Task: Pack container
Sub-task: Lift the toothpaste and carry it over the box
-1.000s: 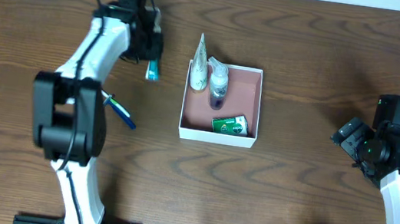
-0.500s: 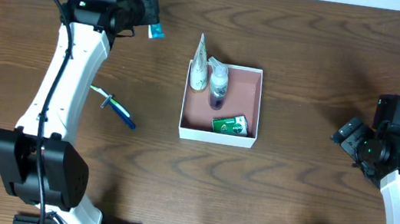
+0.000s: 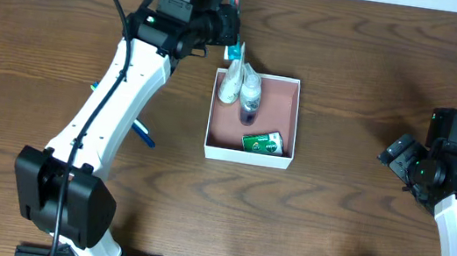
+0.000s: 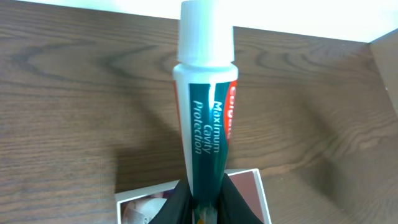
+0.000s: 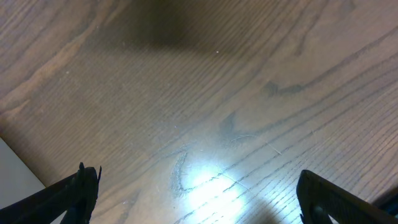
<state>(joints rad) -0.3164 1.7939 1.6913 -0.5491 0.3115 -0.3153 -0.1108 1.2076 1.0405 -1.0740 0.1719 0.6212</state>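
You've got the L gripper [image 4: 205, 204] pinching a toothpaste tube [image 4: 208, 118] at its btm end, white cap [image 4: 206, 31] pointing away, label "Maximum Cavity Protection". Behind it: container [image 4: 247, 184] corner w/ pink floor, on the wood table [image 4: 74, 93].

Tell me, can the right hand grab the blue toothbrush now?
Probably not. The right hand sits open far across the table, the container stands between, and the left arm lies over the toothbrush.
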